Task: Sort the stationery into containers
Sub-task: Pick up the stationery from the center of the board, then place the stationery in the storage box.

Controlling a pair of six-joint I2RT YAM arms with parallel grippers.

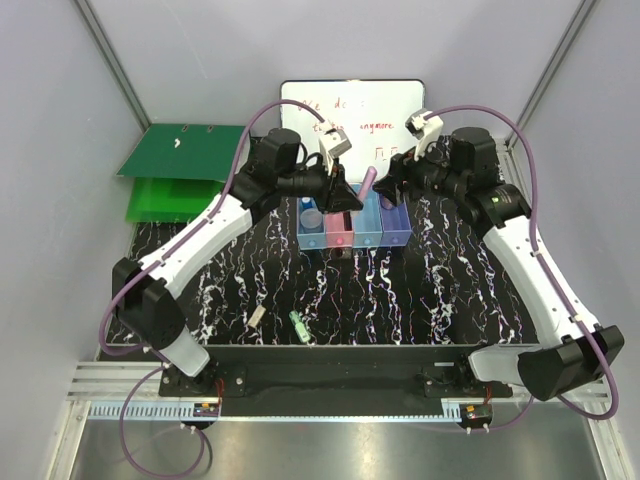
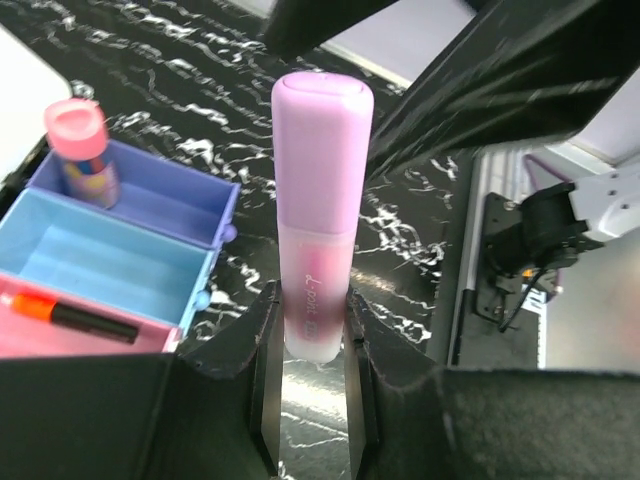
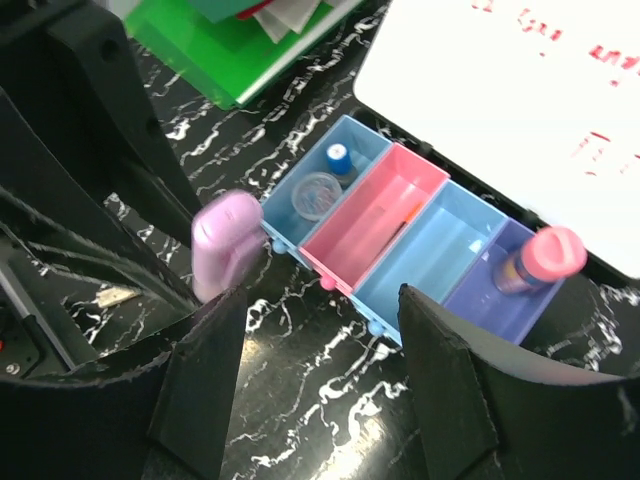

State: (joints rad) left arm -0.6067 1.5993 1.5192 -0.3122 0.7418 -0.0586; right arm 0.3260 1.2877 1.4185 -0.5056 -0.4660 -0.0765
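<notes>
- Stick [image 2: 318, 200] is held upright, clamped at its lower end by the left gripper [image 2: 310, 320], in the air near the bins [image 3: 420, 255].
- Right gripper [image 3: 322, 300] is hung above the bins, jaws set wide, nothing gripped; the stick is seen beside one finger.
- Binned: bottle [image 3: 338, 158] in the left end bin, orange-red piece [image 2: 60, 312] in the pink bin, tube [image 3: 545, 258] in the purple end bin.
- Judged left to sort: the stick, block [image 1: 256, 318] and clip [image 1: 298, 325], the last two lying well in front of the bins.
</notes>
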